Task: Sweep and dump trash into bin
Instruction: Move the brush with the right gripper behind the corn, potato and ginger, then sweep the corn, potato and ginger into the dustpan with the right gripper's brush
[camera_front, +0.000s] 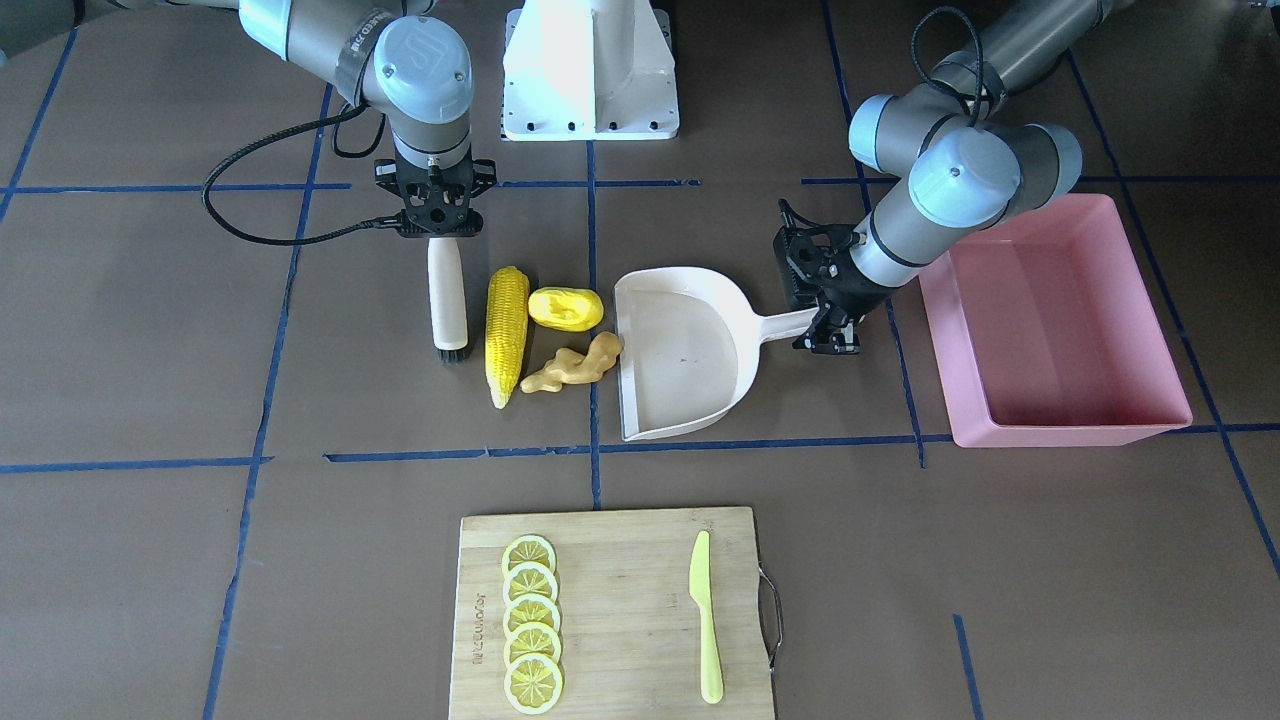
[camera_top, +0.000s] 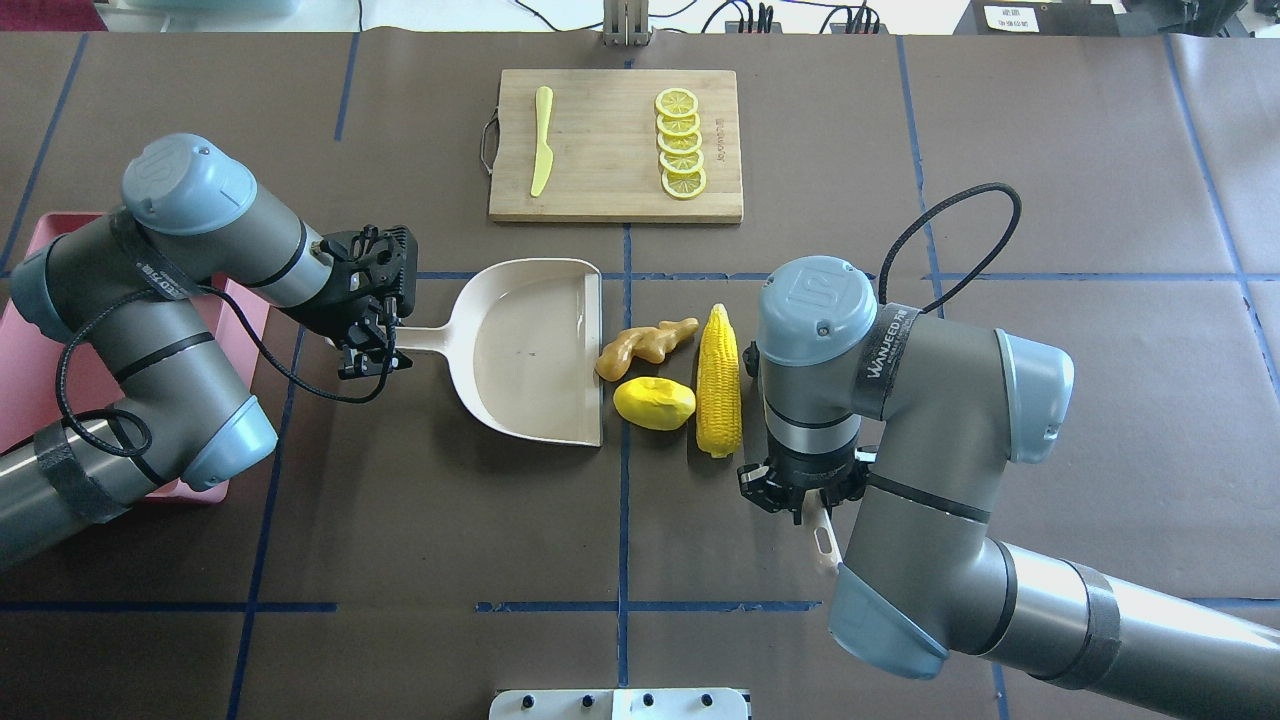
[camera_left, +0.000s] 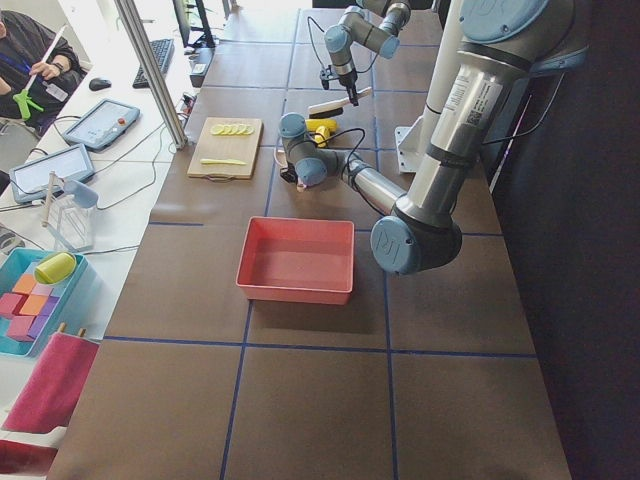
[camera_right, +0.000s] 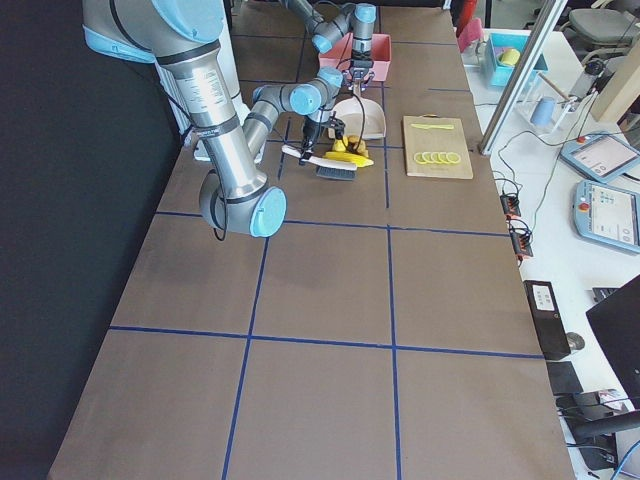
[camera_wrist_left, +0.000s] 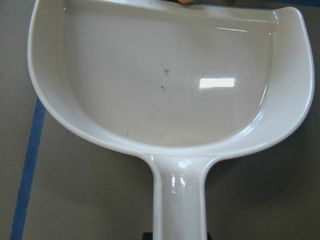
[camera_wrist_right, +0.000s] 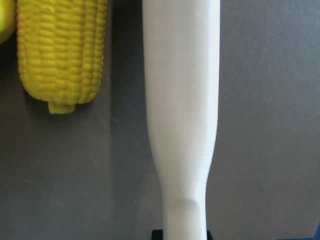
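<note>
Trash (camera_front: 506, 333) unswept beside dustpan (camera_front: 680, 350), bin (camera_front: 1050, 330) empty. Left end effector (camera_front: 825, 332) grips dustpan handle; right end effector (camera_front: 440, 232) grips brush (camera_front: 447, 295).

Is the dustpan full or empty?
Empty. The dustpan shows bare plastic inside; corn, fruit and ginger lie on the table by its open edge.

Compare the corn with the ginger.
The corn is long, straight and bright yellow; the ginger is shorter, knobbly and tan. The ginger lies at the mouth of the dustpan; the corn lies farther off, beside the brush. Both lie on the table, unswept.
</note>
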